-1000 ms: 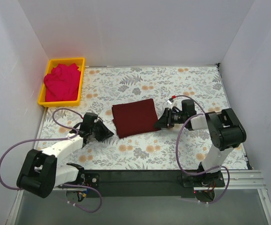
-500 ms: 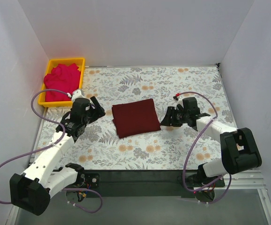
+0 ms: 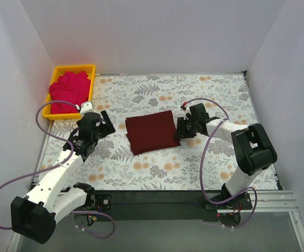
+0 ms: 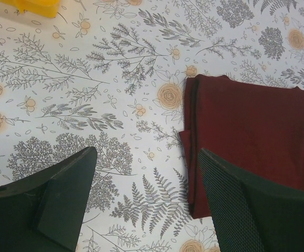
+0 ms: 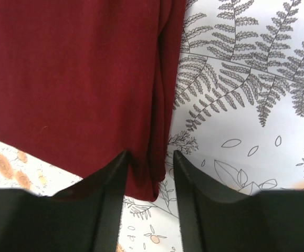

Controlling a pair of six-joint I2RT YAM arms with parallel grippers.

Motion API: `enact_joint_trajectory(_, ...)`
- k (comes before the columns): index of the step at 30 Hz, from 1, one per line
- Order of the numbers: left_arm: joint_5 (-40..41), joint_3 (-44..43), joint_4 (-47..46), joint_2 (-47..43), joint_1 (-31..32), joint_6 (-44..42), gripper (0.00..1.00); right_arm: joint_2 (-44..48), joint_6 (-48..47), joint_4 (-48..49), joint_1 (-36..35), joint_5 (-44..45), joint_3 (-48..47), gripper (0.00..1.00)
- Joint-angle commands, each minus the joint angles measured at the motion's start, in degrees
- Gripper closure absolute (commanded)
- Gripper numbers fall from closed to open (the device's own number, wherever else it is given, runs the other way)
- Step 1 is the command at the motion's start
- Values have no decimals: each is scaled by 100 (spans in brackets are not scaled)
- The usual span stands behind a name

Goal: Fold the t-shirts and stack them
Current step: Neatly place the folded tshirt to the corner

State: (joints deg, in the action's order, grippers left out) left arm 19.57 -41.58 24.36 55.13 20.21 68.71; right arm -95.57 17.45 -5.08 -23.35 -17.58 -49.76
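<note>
Bright, even white light falls from above in the top view, so the arms cast only faint, soft shadows on the flowered table. Both wrist views are sharp on the print and cloth. The maroon t-shirt reads dark with little fold detail, and the fingers of the right gripper are soft-edged black shapes at the near edge.
</note>
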Motion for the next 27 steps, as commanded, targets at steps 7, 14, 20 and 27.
enact_joint_trajectory(7, 126, 54, -72, -214, -8, -129, 23, -287, -970, -599, 365, 1169, -377, 99)
enact_joint_trajectory(14, 64, 63, -36, -345, -8, -103, 23, -515, -1727, -792, 1605, 2677, -780, 99)
enact_joint_trajectory(20, -24, 62, -54, -398, -17, -121, 23, -902, -1825, -924, 2633, 3025, -1545, 95)
enact_joint_trajectory(27, -85, 71, -63, -547, -17, -112, 23, -121, -543, -907, 3539, 2041, -1160, 53)
